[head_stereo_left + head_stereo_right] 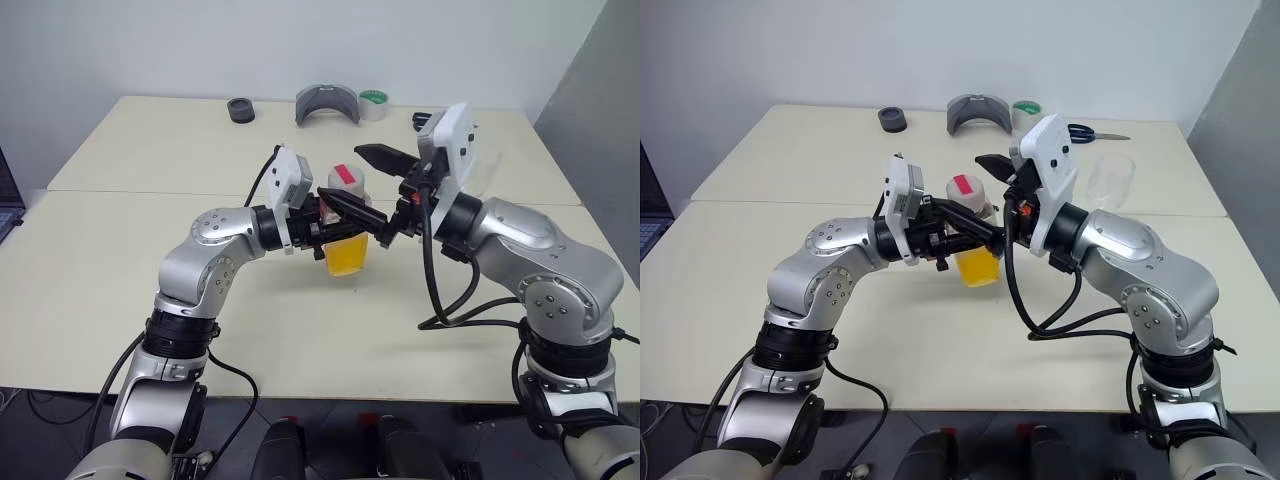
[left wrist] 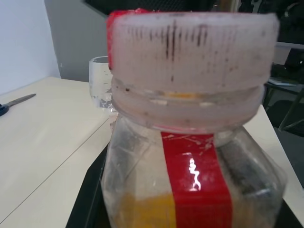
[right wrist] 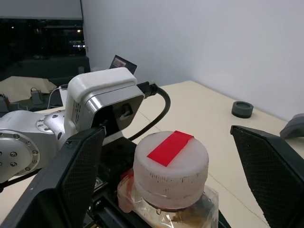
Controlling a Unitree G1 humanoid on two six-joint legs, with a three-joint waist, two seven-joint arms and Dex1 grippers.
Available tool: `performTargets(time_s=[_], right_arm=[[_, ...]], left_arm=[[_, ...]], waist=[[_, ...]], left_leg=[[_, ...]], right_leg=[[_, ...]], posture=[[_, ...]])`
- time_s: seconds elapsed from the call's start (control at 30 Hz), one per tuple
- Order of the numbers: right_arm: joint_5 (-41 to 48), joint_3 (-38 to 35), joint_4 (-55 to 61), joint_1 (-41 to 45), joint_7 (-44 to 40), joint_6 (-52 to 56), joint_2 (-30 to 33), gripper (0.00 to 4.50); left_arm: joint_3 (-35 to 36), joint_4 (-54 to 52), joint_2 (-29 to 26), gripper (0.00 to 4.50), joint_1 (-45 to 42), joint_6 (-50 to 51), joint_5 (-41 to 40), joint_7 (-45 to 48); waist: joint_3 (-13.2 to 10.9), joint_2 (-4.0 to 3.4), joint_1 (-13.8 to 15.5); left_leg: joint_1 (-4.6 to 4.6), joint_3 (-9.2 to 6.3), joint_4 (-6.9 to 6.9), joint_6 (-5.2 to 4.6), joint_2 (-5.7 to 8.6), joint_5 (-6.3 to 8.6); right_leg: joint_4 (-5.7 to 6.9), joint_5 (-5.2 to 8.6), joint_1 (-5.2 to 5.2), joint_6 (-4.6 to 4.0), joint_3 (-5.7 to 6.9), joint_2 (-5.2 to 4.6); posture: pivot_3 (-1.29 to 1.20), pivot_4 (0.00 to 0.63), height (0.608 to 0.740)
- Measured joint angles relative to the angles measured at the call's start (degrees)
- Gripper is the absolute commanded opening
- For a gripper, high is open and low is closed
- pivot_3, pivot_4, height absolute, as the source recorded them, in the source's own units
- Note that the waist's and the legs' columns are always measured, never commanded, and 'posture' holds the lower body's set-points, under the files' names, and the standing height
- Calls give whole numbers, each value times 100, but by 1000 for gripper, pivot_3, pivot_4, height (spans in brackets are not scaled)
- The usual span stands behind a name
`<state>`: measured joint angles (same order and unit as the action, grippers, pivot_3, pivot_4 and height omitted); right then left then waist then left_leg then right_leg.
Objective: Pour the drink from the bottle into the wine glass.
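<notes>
Left eye view: My left gripper (image 1: 345,215) reaches in from the left, its black fingers clamped on the bottle (image 1: 347,222), which stands upright over the cream table (image 1: 120,250). The drink (image 1: 347,256) fills only the lower part. My right gripper (image 1: 385,195) comes from the right with its fingers spread wide — one above the white cap (image 1: 346,180), one lower beside the bottle.

Right eye view: Same scene. The wine glass (image 1: 1109,179) stands beyond my right arm, towards the table's far right, well apart from the bottle. It looks empty. Scissors (image 1: 1085,132), a grey curved piece (image 1: 978,110), a tape roll (image 1: 1026,108) and a small dark ring (image 1: 892,119) lie along the far edge.

Left wrist view: The bottle sits right in front, cap on, red stripe (image 2: 197,180) down its side, orange drink low inside. The glass shows behind it.

Right wrist view: My two right fingers (image 3: 78,175) stand open either side of the cap with its red sticker (image 3: 169,147), touching nothing.

Progress: Early — bottle held, cap not yet off, nothing poured. Left, I judge: grip and unscrew the cap, carry the bottle to the glass, tip it.
</notes>
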<state>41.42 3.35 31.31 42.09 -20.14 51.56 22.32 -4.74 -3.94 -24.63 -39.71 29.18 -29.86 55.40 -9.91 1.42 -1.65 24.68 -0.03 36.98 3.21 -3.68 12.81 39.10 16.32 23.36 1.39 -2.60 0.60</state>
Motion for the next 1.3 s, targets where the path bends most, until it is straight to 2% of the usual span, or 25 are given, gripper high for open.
performTargets(time_s=[1.3], right_arm=[[54,-280,-1,-93,-92,72,260,4490]], left_arm=[[1,236,22,1790,-77,-203,98,102]], waist=[[0,0,0]], left_leg=[[0,0,0,0,0,0]], right_leg=[[0,0,0,0,0,0]], posture=[[0,150,740]])
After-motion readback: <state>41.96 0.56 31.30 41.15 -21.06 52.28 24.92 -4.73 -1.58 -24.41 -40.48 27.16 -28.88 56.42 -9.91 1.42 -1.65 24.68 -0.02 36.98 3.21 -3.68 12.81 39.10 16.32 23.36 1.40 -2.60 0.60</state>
